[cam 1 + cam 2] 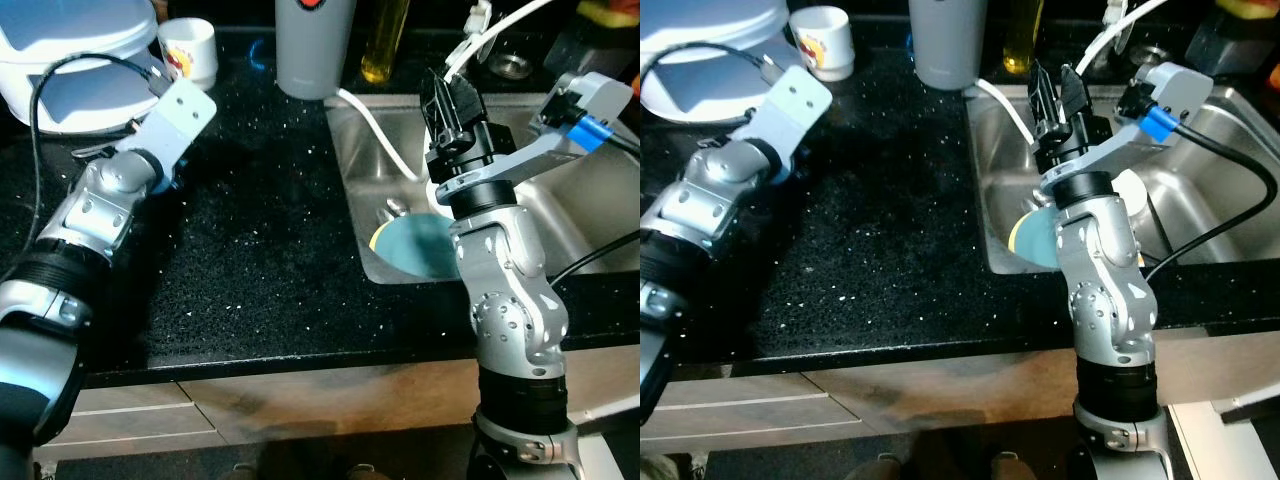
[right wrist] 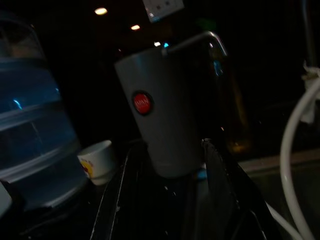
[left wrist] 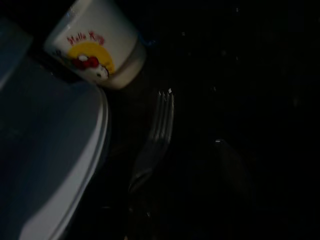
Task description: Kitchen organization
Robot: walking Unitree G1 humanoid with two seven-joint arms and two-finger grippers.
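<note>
Right gripper (image 1: 448,100) open above sink (image 1: 590,215); fork (image 3: 155,135) beside mug (image 3: 97,47)

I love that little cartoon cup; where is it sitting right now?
The white cartoon cup stands at the back of the black counter, on the robot's left, between the big white container and the tall grey tumbler.

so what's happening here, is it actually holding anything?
Nothing held that I can see. The right gripper is raised over the sink, fingers apart and empty, facing the grey tumbler. A teal plate lies in the sink beneath that arm. The left arm reaches across the black counter toward the white mug; its wrist view shows a fork lying beside the mug.
</note>
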